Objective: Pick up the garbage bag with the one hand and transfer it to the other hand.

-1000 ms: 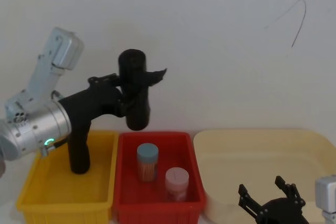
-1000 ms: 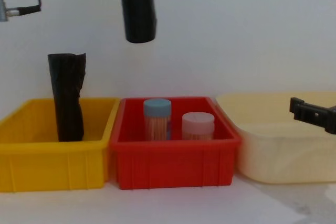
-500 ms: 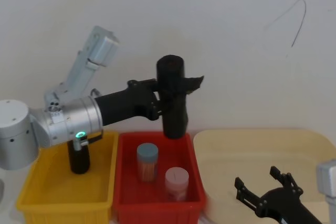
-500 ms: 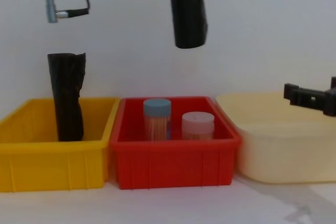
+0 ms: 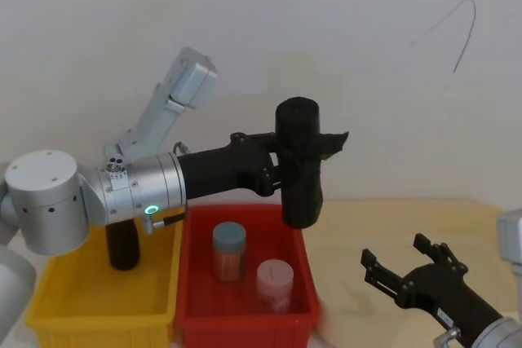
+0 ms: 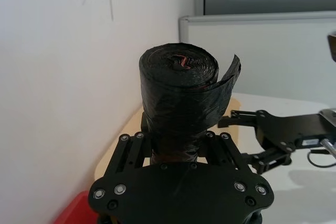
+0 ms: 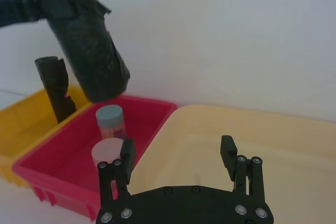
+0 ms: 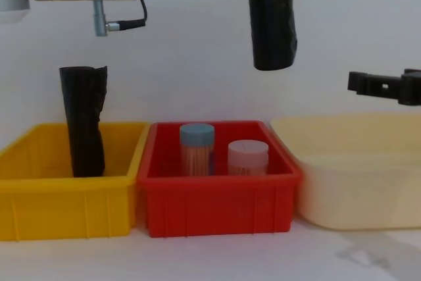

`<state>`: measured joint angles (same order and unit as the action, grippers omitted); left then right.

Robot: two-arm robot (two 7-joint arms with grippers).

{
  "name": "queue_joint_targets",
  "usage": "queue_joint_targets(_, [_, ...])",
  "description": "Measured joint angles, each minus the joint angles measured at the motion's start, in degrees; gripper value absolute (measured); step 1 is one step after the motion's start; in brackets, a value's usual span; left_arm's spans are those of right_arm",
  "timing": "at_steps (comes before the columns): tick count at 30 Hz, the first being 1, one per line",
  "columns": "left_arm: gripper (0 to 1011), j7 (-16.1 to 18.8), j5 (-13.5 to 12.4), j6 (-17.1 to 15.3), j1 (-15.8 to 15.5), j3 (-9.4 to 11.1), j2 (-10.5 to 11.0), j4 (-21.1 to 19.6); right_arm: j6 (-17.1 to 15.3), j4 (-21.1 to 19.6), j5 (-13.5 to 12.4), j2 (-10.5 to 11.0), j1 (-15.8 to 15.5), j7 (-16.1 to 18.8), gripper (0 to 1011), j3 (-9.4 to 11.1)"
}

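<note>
bag (image 5: 300,165): pinched in left gripper (image 5: 278,173), carried from above red bin's left part to above red bin's (image 5: 189,283) right edge. right gripper (image 5: 392,248): spread, risen toward it. handover looks near.

Left bin (image 8: 66,212), middle bin (image 8: 217,208) beside it, tub (image 8: 355,195) on right. In left bin stood roll (image 8: 83,123); in middle bin, two jars (image 8: 197,149) (image 8: 248,157). Over middle bin's right side hung garbage bag (image 8: 271,27), in left gripper (image 5: 277,170); right gripper (image 5: 395,252) hovered over tub.

White wall (image 5: 245,22), thin dark line (image 5: 469,34)
</note>
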<state>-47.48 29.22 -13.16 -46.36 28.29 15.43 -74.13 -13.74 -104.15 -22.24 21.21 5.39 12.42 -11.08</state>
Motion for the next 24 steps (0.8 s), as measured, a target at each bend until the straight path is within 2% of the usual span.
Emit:
queue_joint_targets(10, [435,-1.2,1.4,0.9,-1.5,2.5,0.1,1.6,-1.7,0.2,-1.4,-0.6,2.0,0.6,1004,-0.2])
queue_joint_targets(24, [435,-2.2,2.9,2.5,-3.5,5.7,-0.1,4.5,-2.3,0.6,-2.1,-0.9,3.4,1.7,1004,-2.3])
